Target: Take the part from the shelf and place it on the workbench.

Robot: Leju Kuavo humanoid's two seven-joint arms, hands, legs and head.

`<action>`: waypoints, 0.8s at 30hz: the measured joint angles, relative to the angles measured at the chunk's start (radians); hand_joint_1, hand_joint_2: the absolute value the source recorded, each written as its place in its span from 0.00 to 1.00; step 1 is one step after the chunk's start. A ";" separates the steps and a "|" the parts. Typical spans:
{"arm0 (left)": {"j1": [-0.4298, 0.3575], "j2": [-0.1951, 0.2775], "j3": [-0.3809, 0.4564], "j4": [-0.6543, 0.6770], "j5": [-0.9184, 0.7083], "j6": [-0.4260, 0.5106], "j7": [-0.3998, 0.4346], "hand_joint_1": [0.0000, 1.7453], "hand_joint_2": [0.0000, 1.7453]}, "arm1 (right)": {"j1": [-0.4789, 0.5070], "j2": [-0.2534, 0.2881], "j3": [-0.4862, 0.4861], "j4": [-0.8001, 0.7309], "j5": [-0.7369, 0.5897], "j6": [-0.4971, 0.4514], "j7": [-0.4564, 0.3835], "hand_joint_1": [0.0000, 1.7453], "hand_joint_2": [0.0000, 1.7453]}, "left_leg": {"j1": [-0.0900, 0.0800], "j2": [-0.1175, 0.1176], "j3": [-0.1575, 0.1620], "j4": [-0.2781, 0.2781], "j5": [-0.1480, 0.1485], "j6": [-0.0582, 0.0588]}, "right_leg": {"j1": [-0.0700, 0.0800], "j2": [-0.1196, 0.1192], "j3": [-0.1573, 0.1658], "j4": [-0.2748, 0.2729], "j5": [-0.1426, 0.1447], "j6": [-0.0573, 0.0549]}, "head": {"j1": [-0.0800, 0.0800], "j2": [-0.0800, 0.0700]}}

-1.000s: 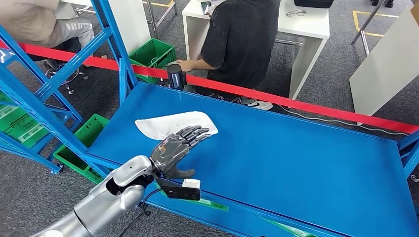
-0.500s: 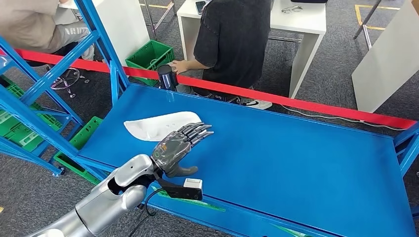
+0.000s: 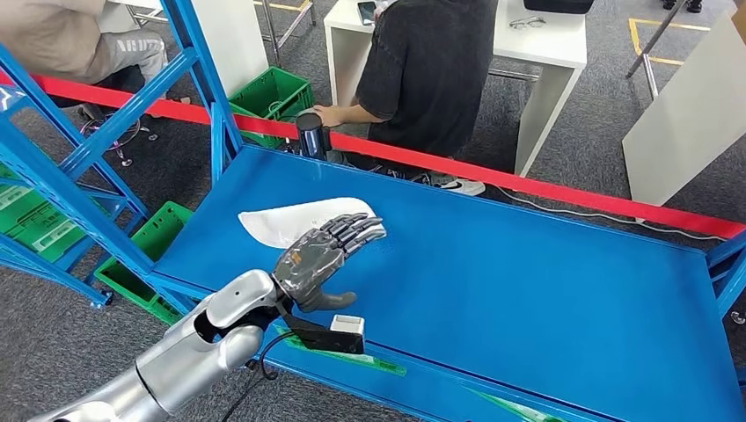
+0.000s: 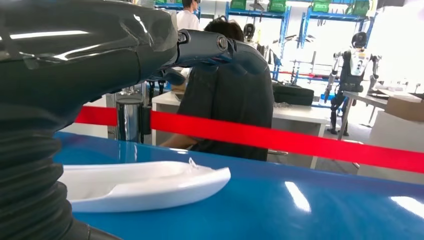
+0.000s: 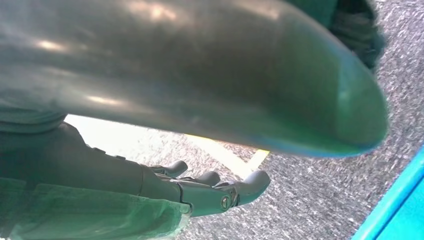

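Observation:
The white curved part (image 3: 281, 221) lies flat on the blue workbench (image 3: 528, 290), near its far left corner. My left hand (image 3: 324, 254) hovers just above the part's near right end, fingers stretched out and apart, holding nothing. In the left wrist view the part (image 4: 145, 185) rests on the blue top below my outstretched fingers (image 4: 220, 47), with a gap between them. My right hand (image 5: 200, 192) hangs beside my body above the grey floor, fingers loosely spread and empty.
A red bar (image 3: 545, 186) runs along the workbench's far edge, with a dark cylinder (image 3: 310, 135) at it. A person in a black shirt (image 3: 431, 70) sits just beyond. A blue shelf frame (image 3: 97, 149) and green crates (image 3: 274, 95) stand at the left.
The view swayed left and back. My left hand has lifted slightly and now covers the part's right end; the part lies where it was.

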 joint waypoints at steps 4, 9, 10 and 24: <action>0.001 0.000 -0.002 0.000 0.000 0.000 0.000 0.00 1.00 | -0.002 -0.004 0.000 0.000 0.000 0.000 0.000 0.00 0.00 | -0.002 -0.003 -0.005 0.020 -0.011 -0.016 | -0.004 -0.004 0.121 -0.240 0.094 0.022 | 0.000 0.000; -0.006 0.000 -0.004 0.004 -0.012 -0.034 0.025 0.00 1.00 | -0.002 -0.004 0.003 0.000 0.003 0.000 0.000 0.00 0.00 | -0.001 -0.004 -0.023 0.047 -0.027 -0.035 | -0.003 -0.003 0.133 -0.271 0.105 -0.012 | -0.003 0.000; -0.010 0.000 -0.004 0.006 -0.015 -0.047 0.035 0.00 1.00 | -0.004 -0.004 0.004 0.000 0.004 0.000 0.000 0.00 0.00 | 0.002 -0.004 -0.038 0.078 -0.047 -0.040 | -0.006 -0.003 0.134 -0.272 0.106 -0.018 | -0.004 0.000; -0.120 -0.063 -0.011 0.178 -0.089 -0.200 0.241 0.00 1.00 | -0.017 0.007 0.014 0.000 -0.011 0.006 0.009 0.00 0.00 | -0.002 -0.003 -0.010 0.019 -0.012 -0.005 | 0.006 0.000 0.126 -0.271 0.108 -0.009 | -0.005 0.000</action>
